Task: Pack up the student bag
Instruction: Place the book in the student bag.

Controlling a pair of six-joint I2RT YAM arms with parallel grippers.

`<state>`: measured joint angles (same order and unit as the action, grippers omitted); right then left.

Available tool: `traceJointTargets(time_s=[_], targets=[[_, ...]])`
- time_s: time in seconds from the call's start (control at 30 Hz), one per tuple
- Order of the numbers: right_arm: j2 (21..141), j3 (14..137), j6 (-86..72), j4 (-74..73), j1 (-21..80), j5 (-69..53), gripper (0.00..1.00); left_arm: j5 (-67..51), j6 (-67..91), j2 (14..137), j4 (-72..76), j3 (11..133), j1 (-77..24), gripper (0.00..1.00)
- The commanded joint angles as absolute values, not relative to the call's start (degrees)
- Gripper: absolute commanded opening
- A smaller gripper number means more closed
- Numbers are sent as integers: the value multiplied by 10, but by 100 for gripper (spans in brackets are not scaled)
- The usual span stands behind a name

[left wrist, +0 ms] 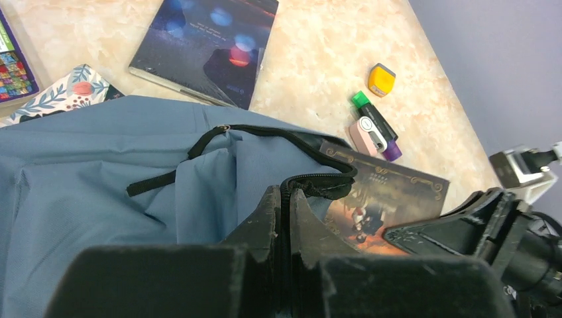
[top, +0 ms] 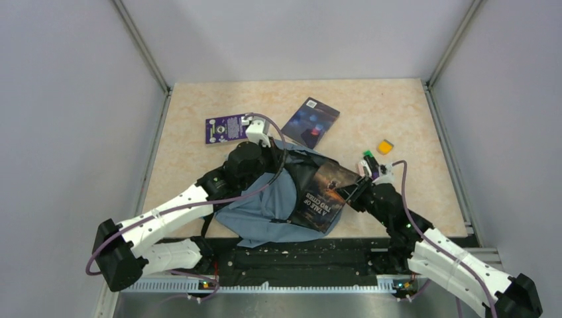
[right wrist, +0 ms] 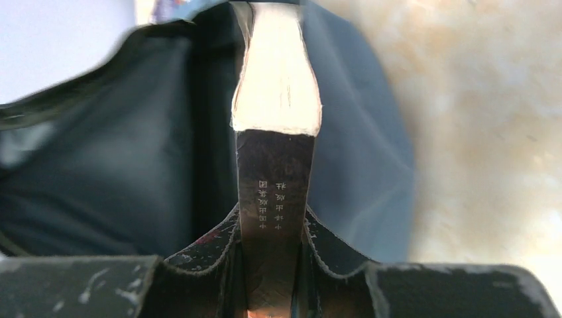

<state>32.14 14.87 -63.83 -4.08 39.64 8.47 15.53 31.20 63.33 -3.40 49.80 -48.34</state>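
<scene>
Dark book (top: 321, 199) half inside student bag (top: 264, 215), floral notebook (left wrist: 63, 93) partly hidden beneath

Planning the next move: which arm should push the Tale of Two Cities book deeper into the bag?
Right. The right pincer is shut on the book, already partway in the student bag; the left pincer is pinching the zipper edge open.

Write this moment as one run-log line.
left gripper: shut on bag rim | right gripper: shut on brown book, part-way into bag | on table: blue book, purple book, marker, orange block
</scene>
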Motion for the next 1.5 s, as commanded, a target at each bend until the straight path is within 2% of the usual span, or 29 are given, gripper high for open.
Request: traceJointTargets(time_s=[0.0,0.17,0.33,0.7,1.0,1.33,1.47], targets=[[290,143,-678,-50,397,74,0,153,318,615,39,501,-477,0],[314,150,-676,-51,397,80,0,115,296,615,75,497,-478,0],[375,162,-694,71,397,45,0,76,279,626,73,506,-477,0],[488,258,-718,241,397,3,0,44,245,603,45,502,-471,0],[562,235,-791,372,397,-7,0,16,241,597,47,500,-453,0],[677,204,-725,332,429,78,0,9,252,599,79,510,-444,0],[742,199,-725,365,432,58,0,4,258,601,93,511,-438,0]])
